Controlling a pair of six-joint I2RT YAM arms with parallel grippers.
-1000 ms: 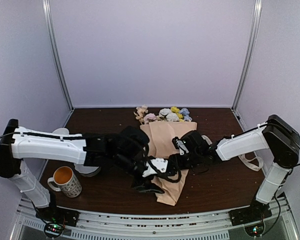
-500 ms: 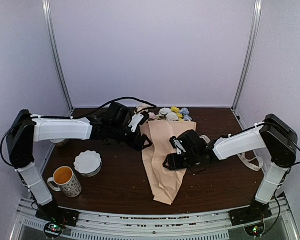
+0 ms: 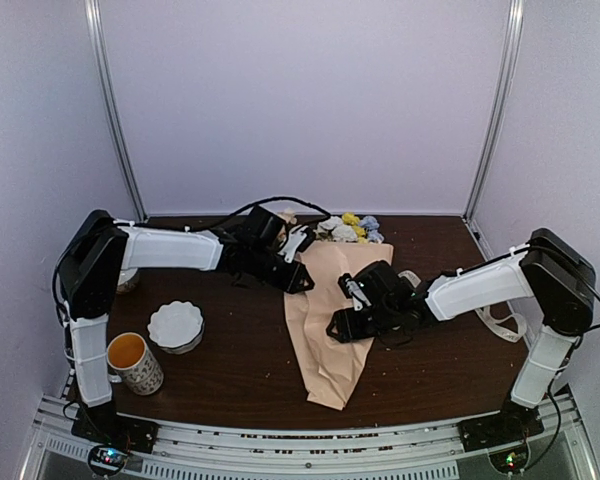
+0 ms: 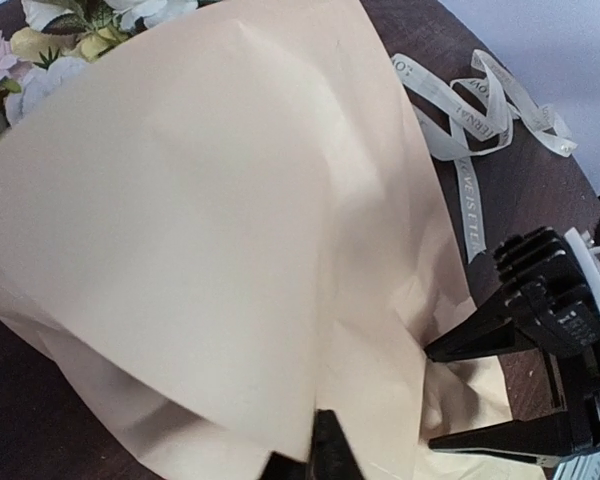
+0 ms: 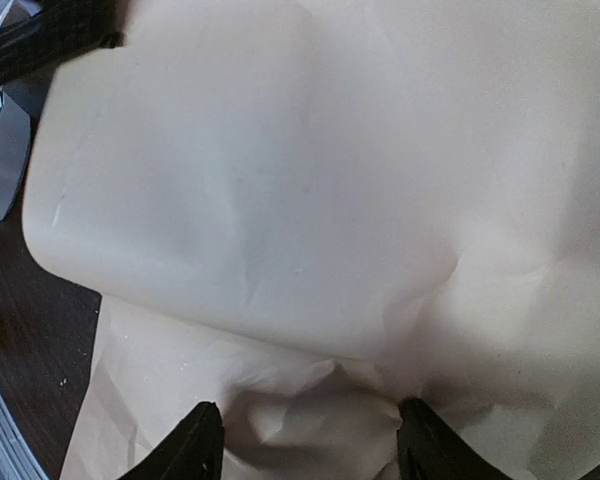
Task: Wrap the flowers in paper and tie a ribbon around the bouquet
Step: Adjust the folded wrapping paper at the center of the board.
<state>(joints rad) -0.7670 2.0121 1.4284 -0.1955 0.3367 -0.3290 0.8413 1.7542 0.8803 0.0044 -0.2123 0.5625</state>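
Since a second ago, the left claw (image 3: 302,281) has swung from the bouquet's (image 3: 329,310) near end to its far left edge; whether it grips is unclear. Mid-tabletop (image 3: 240,370), the peach cone points toward the near edge. The right claw (image 3: 338,328) straddles the paper (image 5: 310,200), fingers spread. Ribbon (image 4: 470,110) trails right.

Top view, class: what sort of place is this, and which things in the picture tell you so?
Most likely a robot test booth, not a florist's: plain pale walls with metal corner posts enclose a dark table, two arms are bolted to its near edge, and props such as a mug sit beside the bouquet.
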